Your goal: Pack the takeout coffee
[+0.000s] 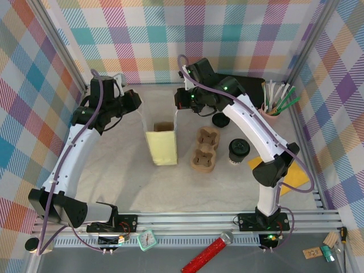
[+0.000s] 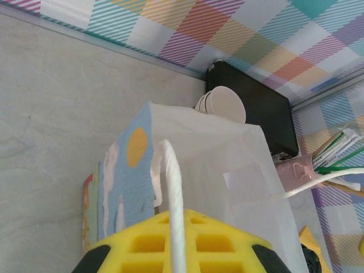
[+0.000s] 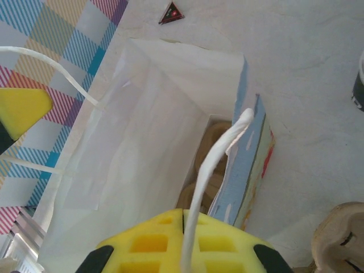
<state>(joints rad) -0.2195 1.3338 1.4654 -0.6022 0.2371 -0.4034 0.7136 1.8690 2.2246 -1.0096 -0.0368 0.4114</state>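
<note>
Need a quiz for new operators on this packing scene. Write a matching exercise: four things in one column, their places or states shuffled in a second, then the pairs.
Things:
1. takeout coffee
2. paper bag
3. cardboard cup carrier
4. pink cup of stirrers

Places or states:
A. farthest back and right of the four
B. mouth open, one handle pinched by the left pincer, the other by the right pincer
C. lying flat between the bag and the coffee
D. standing, black lid on, just right of the carrier

Pairs: 1-D, 2-B, 3-C, 4-A
</note>
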